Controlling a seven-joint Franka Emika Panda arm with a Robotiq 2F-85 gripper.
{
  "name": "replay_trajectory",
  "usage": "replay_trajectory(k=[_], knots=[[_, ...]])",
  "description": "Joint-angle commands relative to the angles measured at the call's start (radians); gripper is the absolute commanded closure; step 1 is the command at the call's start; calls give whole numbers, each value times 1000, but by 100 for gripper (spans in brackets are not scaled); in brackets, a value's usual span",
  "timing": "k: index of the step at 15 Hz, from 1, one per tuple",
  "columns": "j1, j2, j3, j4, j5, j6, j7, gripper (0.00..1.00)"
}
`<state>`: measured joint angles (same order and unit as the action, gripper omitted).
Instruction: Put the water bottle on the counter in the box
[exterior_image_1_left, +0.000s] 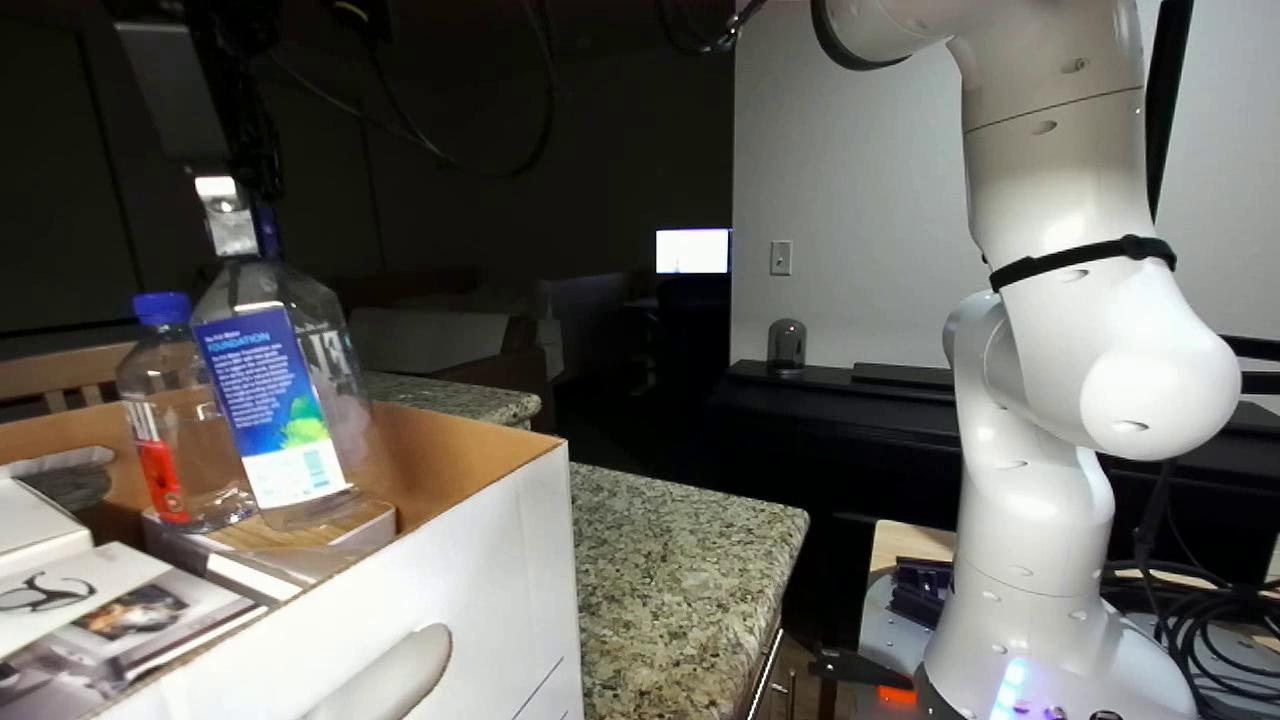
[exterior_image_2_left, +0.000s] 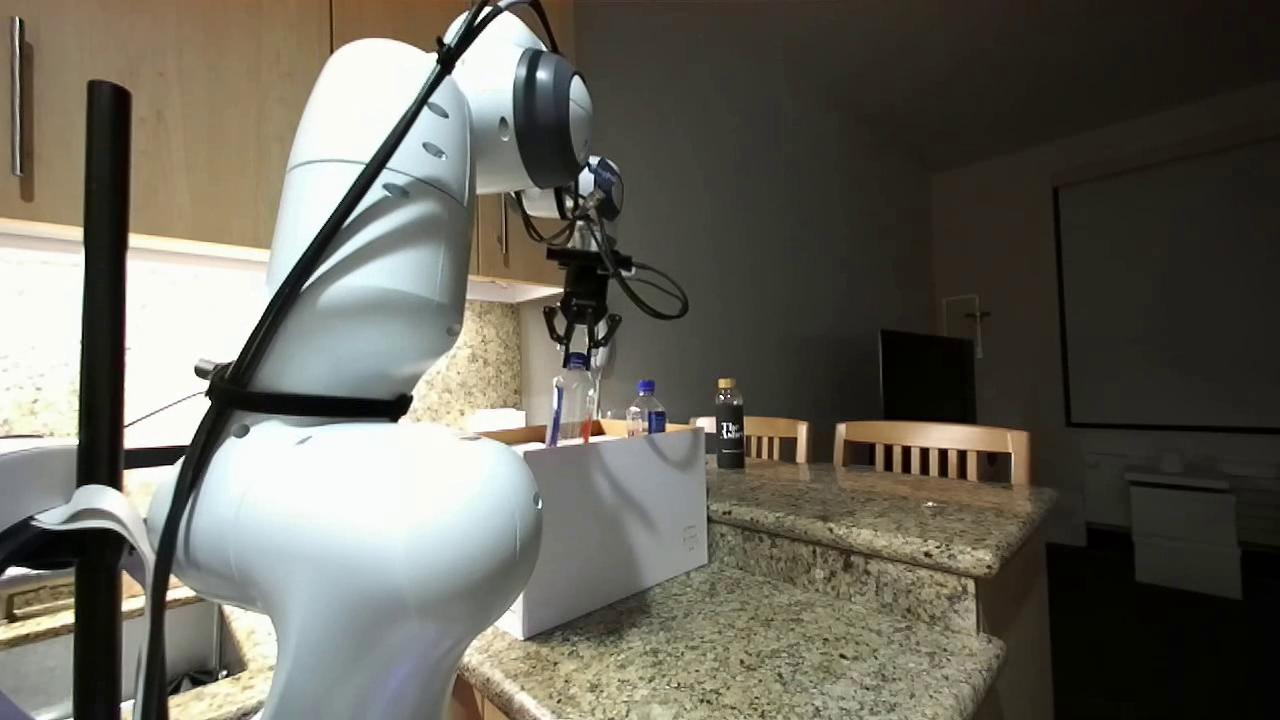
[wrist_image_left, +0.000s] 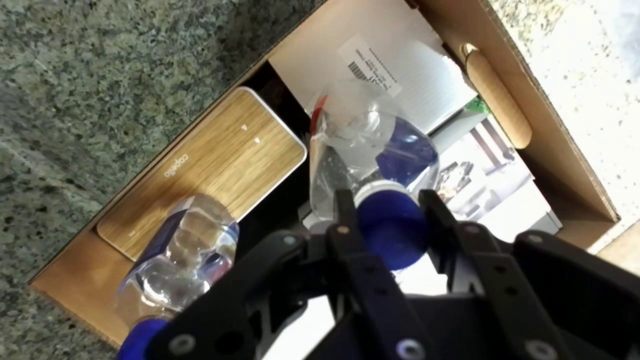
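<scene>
My gripper (wrist_image_left: 387, 207) has the water bottle (exterior_image_1_left: 275, 400) by its blue cap (wrist_image_left: 392, 230): the jaws are narrowed around it, 1 finger on each side. The bottle is within the walls of the white cardboard box (exterior_image_2_left: 610, 530); in an exterior view the near rim hides its lower end. I can't tell whether the base touches anything beneath.

In the wrist view I read room between the bottle and the box's cut edges, the handhold end well apart. A dark slot runs between the wood-grain Capello panel (wrist_image_left: 235, 145) and the white barcoded carton (wrist_image_left: 425, 90). A 2nd blue-capped clear bottle (wrist_image_left: 185, 245) appears to stand on the panel, apart from mine.

The box sits on the granite counter (exterior_image_2_left: 760, 640), 1 bottom corner near the rounded edge. A black bottle (exterior_image_2_left: 730, 445) stands on the raised ledge (exterior_image_2_left: 870, 500), outside the box.
</scene>
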<state>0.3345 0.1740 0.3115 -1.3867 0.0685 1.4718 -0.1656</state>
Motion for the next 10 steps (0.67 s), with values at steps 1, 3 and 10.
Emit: replay_trajectory(k=[1,3,10], knots=[[-2,-1,3,-52,-14,-4,-52,85],[-8,19,-3,-39,-15,-3,-72,85],[-21,41,-30,-27,-23,54,-116,85]])
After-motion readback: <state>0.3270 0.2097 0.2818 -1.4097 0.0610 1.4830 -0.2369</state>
